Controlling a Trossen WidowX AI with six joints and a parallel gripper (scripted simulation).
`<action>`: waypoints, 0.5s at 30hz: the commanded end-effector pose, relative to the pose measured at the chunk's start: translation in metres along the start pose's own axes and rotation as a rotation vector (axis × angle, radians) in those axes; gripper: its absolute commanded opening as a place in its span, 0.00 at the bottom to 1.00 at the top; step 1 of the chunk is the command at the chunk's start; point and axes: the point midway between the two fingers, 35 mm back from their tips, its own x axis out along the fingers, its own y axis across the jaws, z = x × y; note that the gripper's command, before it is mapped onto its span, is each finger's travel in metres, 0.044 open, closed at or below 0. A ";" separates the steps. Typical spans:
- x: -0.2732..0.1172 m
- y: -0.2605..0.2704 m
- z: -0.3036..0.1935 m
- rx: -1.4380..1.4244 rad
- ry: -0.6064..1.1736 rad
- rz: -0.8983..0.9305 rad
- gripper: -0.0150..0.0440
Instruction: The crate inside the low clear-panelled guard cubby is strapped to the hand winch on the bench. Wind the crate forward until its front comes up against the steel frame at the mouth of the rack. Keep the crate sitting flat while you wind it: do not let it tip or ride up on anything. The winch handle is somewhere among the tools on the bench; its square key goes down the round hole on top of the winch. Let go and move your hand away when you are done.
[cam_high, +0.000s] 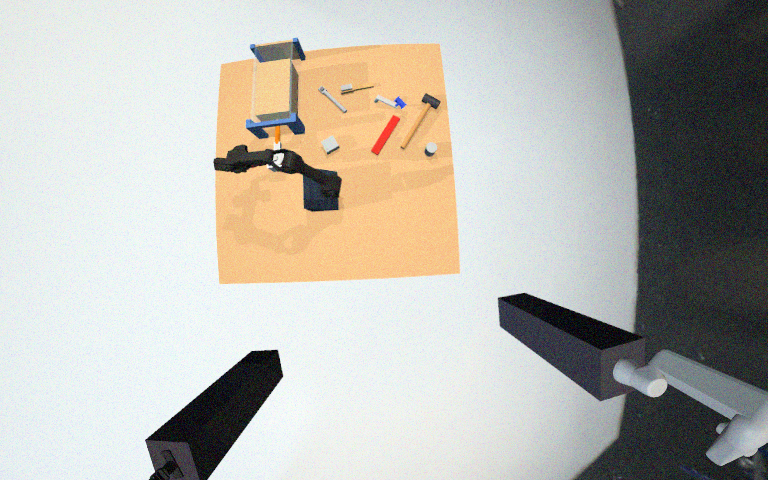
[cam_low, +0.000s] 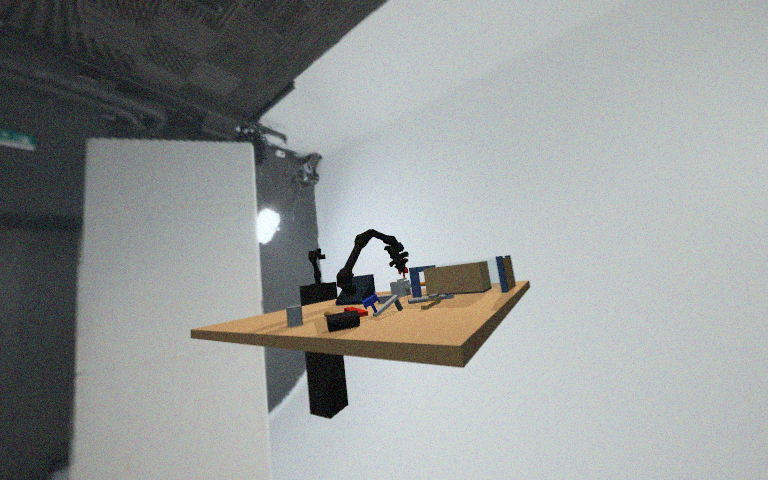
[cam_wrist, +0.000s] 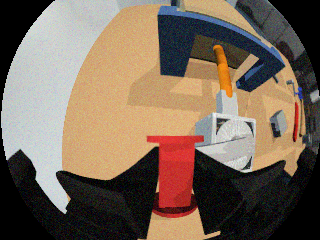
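Observation:
My gripper (cam_high: 222, 164) (cam_low: 401, 268) (cam_wrist: 172, 151) is shut on the red winch handle (cam_wrist: 175, 170) and holds it upright just left of the grey winch (cam_high: 278, 160) (cam_low: 399, 287) (cam_wrist: 230, 136). I cannot tell whether the handle's key sits in the winch hole. An orange strap (cam_high: 276, 134) (cam_wrist: 223, 70) runs from the winch through the blue steel frame (cam_high: 274, 121) (cam_low: 412, 281) (cam_wrist: 175, 40) to the tan crate (cam_high: 271, 84) (cam_low: 457, 277). The crate sits flat in the clear cubby, its front close behind the frame. I cannot tell whether they touch.
Tools lie on the bench right of the cubby: a grey wrench (cam_high: 332, 99), a grey block (cam_high: 330, 144), a red bar (cam_high: 385, 134), a hammer (cam_high: 420, 121), a blue clamp (cam_high: 390, 101) and a grey cylinder (cam_high: 431, 148). The bench's left edge is close to my gripper.

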 end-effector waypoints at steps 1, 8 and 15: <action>-0.005 -0.003 -0.019 -0.025 0.022 -0.008 0.25; -0.009 -0.007 -0.028 -0.026 0.022 -0.008 0.25; -0.014 -0.011 -0.037 -0.027 0.023 -0.008 0.25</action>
